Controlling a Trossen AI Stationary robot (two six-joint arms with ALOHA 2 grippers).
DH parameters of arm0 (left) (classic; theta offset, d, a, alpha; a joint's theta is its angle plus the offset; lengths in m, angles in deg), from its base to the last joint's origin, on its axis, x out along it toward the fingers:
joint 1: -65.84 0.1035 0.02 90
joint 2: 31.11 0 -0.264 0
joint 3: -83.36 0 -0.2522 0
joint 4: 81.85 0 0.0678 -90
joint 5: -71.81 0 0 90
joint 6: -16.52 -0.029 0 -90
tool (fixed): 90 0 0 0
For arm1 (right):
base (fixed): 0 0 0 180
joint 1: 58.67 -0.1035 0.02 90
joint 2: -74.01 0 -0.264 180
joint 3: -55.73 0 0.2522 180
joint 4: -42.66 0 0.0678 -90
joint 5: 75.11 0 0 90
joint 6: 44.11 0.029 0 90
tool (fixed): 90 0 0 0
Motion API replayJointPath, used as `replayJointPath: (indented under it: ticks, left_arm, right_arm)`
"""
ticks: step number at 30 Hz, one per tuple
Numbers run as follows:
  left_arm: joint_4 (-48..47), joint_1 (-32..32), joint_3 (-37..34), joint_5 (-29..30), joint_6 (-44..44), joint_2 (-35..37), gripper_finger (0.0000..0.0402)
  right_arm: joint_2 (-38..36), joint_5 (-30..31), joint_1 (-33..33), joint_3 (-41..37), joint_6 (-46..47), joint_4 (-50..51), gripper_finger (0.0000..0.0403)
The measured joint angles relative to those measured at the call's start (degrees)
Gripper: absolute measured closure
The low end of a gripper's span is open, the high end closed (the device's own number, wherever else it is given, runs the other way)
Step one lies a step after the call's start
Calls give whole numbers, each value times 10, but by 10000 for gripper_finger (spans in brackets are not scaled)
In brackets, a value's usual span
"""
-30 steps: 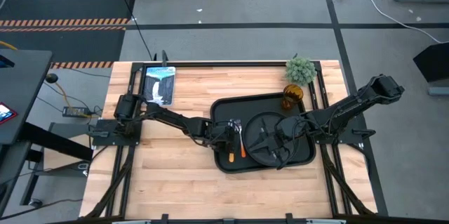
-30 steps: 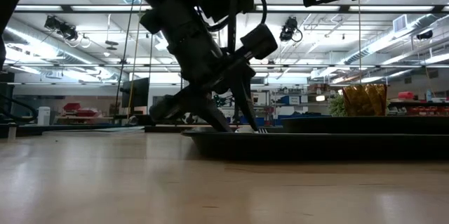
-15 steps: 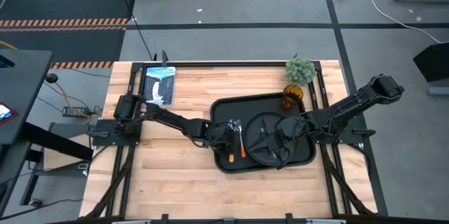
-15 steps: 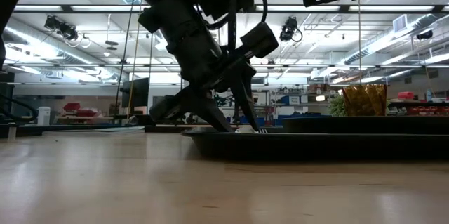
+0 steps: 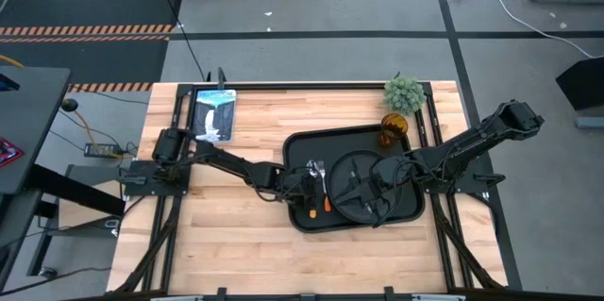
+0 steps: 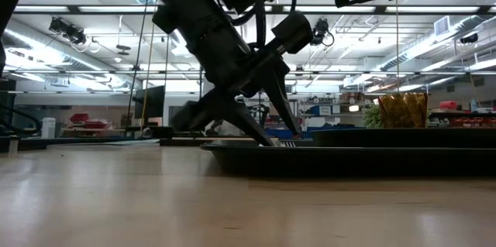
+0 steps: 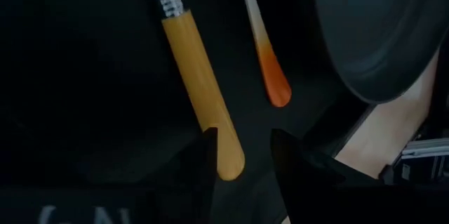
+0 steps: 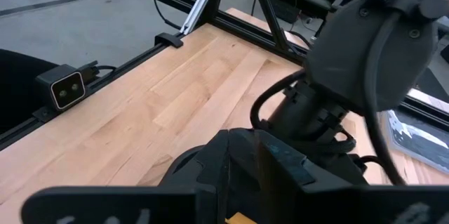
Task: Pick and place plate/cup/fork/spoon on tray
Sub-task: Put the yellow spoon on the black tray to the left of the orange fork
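The black rectangular tray [image 5: 304, 145] lies on the table's right half. The round black plate [image 5: 351, 188] lies in it, also showing in the left wrist view [image 7: 379, 27]. The amber cup [image 5: 394, 131] stands in the tray's far right corner. Two orange-handled utensils lie side by side on the tray floor left of the plate [image 5: 311, 209] [image 5: 327, 199]; I cannot tell fork from spoon. My left gripper [image 7: 245, 161] is open and low over them, the yellower handle's free end [image 7: 228, 162] between its fingers. My right gripper [image 5: 380, 186] hangs over the plate. My left gripper comes down on the tray from above, one finger [image 7: 209, 157] close beside the yellower handle's free end. I cannot tell whether it touches the handle. The utensil lies flat on the tray floor.
A small green plant [image 5: 404, 94] stands at the far right corner, behind the cup. A tablet-like flat device [image 5: 213, 114] lies at the far left. Bare wood lies left of and in front of the tray.
My left gripper has shifted a little toward the table's right over the tray, staying low. The utensils, plate and cup have stayed where they were.
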Motion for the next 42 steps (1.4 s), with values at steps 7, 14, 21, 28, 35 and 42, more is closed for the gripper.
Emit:
replayJointPath:
  ticks: [7, 14, 21, 28, 35, 42]
  left_arm:
    - [1, -21, 0, -1, 30, 0, 260]
    - [26, -39, 24, 18, -3, 4, 260]
    - [75, -45, 43, 100, -40, -5, 260]
    - [58, -49, 42, 90, -30, -14, 262]
    - [-46, -66, 123, 103, -61, -13, 293]
    - [-209, -74, 172, 137, -72, -14, 314]
  right_arm:
    - [0, 0, 0, 0, 0, -4, 328]
    - [0, -1, 0, 0, 0, -10, 328]
    - [0, -9, 0, 0, 5, -10, 328]
    - [0, -11, 0, 0, 4, -4, 328]
    - [0, -11, 0, 0, 3, -4, 328]
    - [0, -11, 0, 0, 3, -2, 328]
